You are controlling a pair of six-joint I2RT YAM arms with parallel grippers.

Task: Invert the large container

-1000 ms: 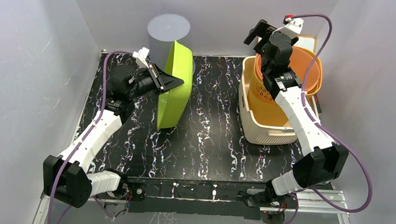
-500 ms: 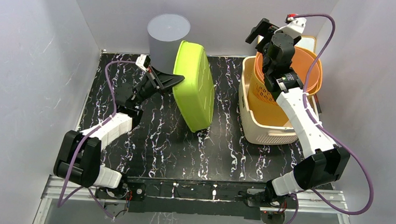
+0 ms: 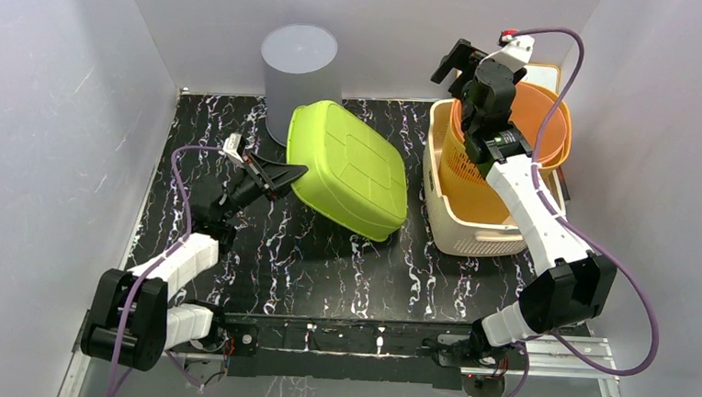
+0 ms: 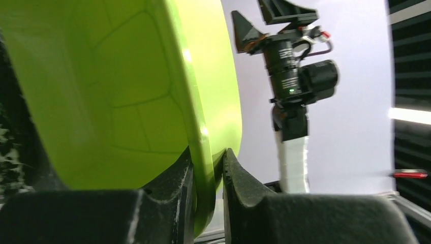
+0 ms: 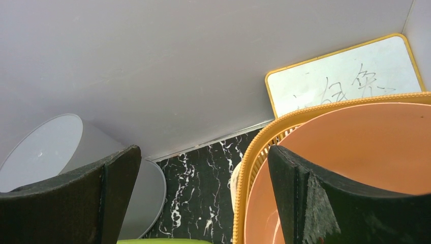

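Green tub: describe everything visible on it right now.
The green tub is lime, glossy, plastic-looking and rectangular with rounded corners. Moulded panel lines cross its base. It lies almost upside down, base up and tilted. Its right edge looks to rest on the black marbled table, and its left rim is raised, pinched in the left gripper. It sits between the grey cylinder and the white basket.

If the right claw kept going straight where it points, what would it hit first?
Probably the grey back wall, low down near the table. Nothing shows between the open right gripper and it; the grey cylinder sits left of that line.
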